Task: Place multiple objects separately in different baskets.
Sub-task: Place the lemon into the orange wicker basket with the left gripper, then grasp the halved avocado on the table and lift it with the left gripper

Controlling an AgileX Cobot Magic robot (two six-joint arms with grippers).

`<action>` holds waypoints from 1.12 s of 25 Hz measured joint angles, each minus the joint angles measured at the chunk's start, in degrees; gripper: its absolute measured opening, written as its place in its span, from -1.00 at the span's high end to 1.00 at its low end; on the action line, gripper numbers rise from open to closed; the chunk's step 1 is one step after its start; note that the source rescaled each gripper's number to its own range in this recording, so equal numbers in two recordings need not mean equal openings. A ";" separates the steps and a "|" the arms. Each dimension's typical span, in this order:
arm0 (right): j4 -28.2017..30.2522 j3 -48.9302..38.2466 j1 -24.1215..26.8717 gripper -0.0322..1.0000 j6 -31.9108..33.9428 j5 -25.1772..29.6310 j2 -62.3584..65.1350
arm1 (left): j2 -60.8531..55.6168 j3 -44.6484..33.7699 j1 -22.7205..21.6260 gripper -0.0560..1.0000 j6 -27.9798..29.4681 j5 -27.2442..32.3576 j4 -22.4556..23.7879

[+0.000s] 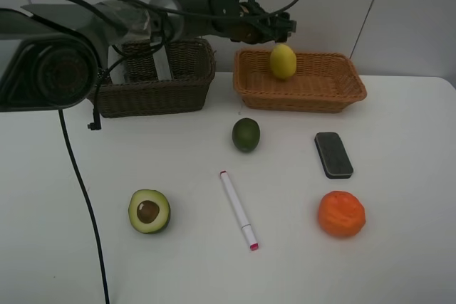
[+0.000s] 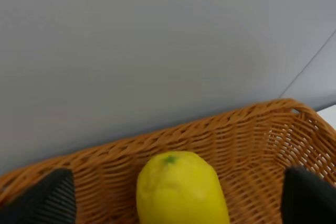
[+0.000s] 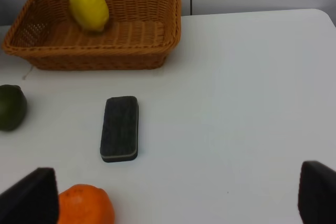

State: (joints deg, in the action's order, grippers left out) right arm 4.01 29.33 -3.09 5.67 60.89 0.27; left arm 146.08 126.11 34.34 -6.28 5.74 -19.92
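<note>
A yellow lemon (image 1: 283, 60) stands on end inside the orange-tan basket (image 1: 342, 94) at the back right. My left gripper (image 1: 280, 31) hovers just above it, reaching across from the left. In the left wrist view its dark fingertips (image 2: 48, 199) stand wide apart on either side of the lemon (image 2: 181, 190) without touching it, so the gripper (image 2: 178, 205) is open. On the table lie a lime (image 1: 246, 134), a black eraser (image 1: 333, 154), an orange (image 1: 341, 213), a pink-tipped marker (image 1: 239, 210) and a halved avocado (image 1: 149, 211). My right gripper (image 3: 173, 198) is open over the table near the orange (image 3: 84, 205) and eraser (image 3: 119, 128).
The dark brown basket (image 1: 157, 94) stands at the back left, partly hidden behind the left arm; something pale shows inside it. A black cable (image 1: 82, 190) hangs down across the table's left side. A wall rises just behind both baskets.
</note>
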 joint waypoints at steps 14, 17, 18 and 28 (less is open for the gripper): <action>0.00 0.00 0.00 -1.00 0.00 0.00 0.00 | -18.00 0.34 0.08 -1.00 2.10 59.71 5.06; 0.00 0.00 0.00 -1.00 0.00 0.00 0.00 | -21.50 -2.25 0.72 -1.00 4.53 62.69 7.51; 0.00 0.00 0.00 -1.00 0.00 0.00 0.00 | -22.67 -4.26 0.94 -1.00 4.90 62.78 8.19; -0.11 0.00 0.00 -1.00 0.00 0.00 0.00 | -47.02 -41.14 5.53 -1.00 -7.52 62.79 12.90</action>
State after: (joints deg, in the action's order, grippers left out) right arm 3.90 29.33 -3.09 5.67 60.89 0.27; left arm 99.06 84.97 39.86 -13.80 68.53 -7.01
